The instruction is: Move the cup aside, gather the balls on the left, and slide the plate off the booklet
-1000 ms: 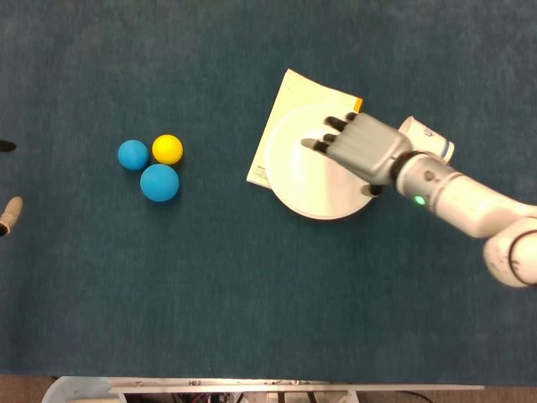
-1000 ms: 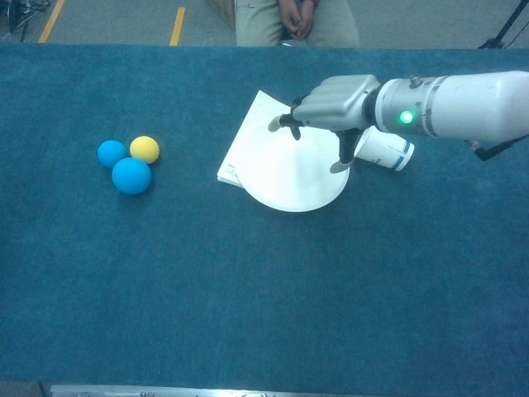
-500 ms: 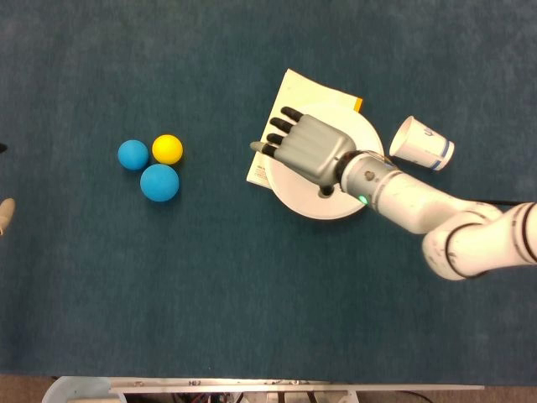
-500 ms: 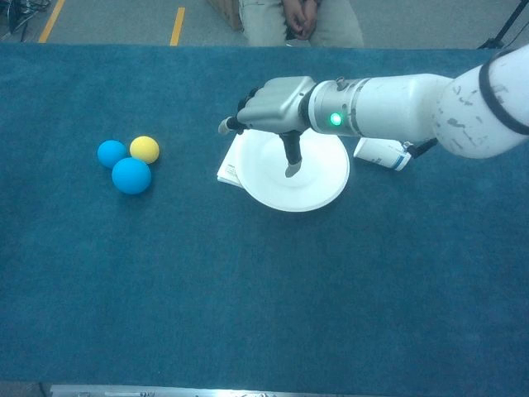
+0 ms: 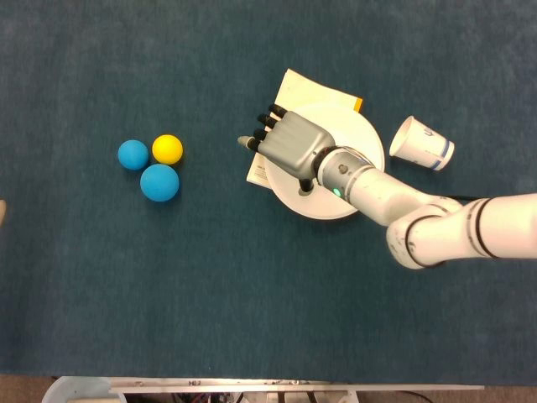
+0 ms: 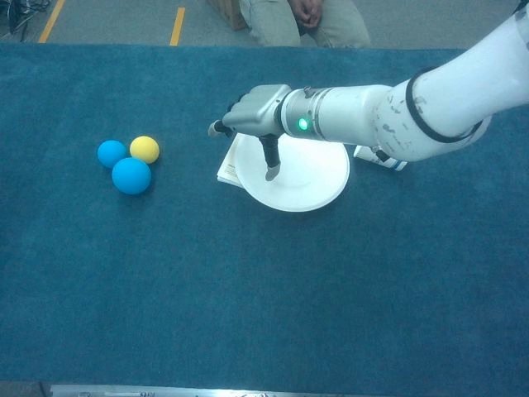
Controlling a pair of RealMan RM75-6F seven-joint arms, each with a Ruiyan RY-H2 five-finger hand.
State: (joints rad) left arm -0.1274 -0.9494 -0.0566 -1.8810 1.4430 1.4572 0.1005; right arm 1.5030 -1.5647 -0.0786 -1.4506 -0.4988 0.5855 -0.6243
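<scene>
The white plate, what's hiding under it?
A yellowish booklet lies under the plate. Its top and left edges stick out; the rest is covered. The right hand hovers over the plate's left side, hiding part of both.

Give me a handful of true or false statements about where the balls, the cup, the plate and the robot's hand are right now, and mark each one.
1. The white plate lies on top of the booklet. True.
2. The paper cup stands upright. False: it lies on its side, to the right of the plate.
3. The right hand holds the yellow ball. False: the hand is over the plate's left part, and the ball lies apart on the left.
4. The three balls sit close together: the yellow one, a small blue ball and a larger blue ball. True.
5. The left hand rests on the plate. False: neither view shows the left hand.
</scene>
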